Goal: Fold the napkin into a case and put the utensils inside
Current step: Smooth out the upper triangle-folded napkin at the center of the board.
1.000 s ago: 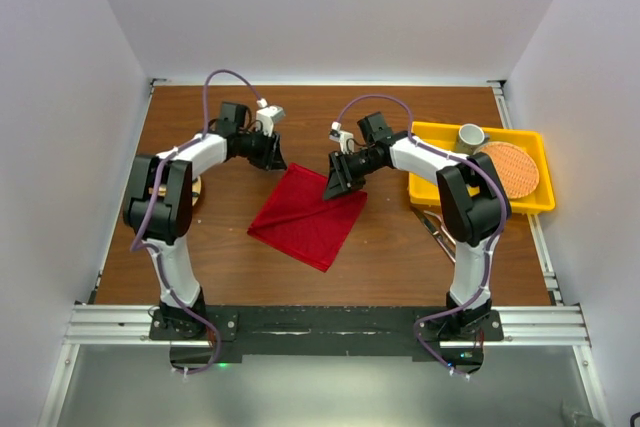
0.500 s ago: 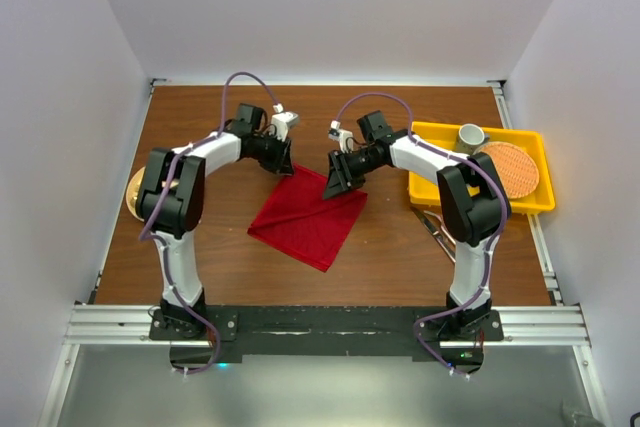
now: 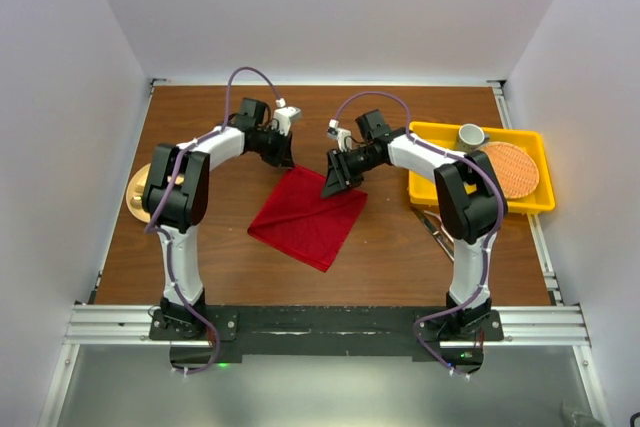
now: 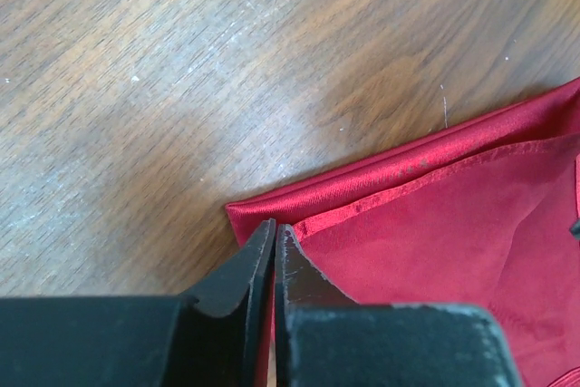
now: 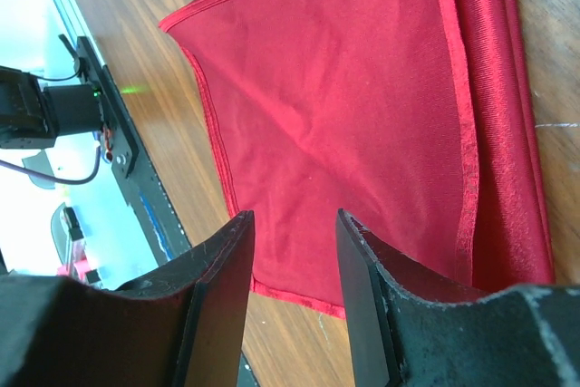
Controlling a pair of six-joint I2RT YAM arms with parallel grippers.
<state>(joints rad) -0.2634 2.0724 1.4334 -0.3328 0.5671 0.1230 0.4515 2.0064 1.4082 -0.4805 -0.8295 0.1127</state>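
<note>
The deep-red napkin [image 3: 308, 217] lies flat on the wooden table as a folded diamond. My left gripper [image 3: 287, 155] is at its far corner. In the left wrist view the left gripper [image 4: 275, 228] has its jaws pressed together on the napkin [image 4: 435, 215] right at that corner, with red cloth showing in the slit. My right gripper [image 3: 333, 185] hovers over the napkin's right edge. In the right wrist view the right gripper [image 5: 295, 217] stands open above the napkin [image 5: 344, 88], holding nothing. The silver utensils [image 3: 434, 225] lie on the table by the right arm, partly hidden.
A yellow tray [image 3: 531, 205] at the right holds a cup [image 3: 472, 135] and a round orange woven mat [image 3: 510, 169]. A round golden plate [image 3: 135, 197] sits at the left, behind the left arm. White walls close in the table on three sides.
The left arm swung right to the napkin's far corner and its jaws closed there. The right arm and the napkin have stayed in place.
</note>
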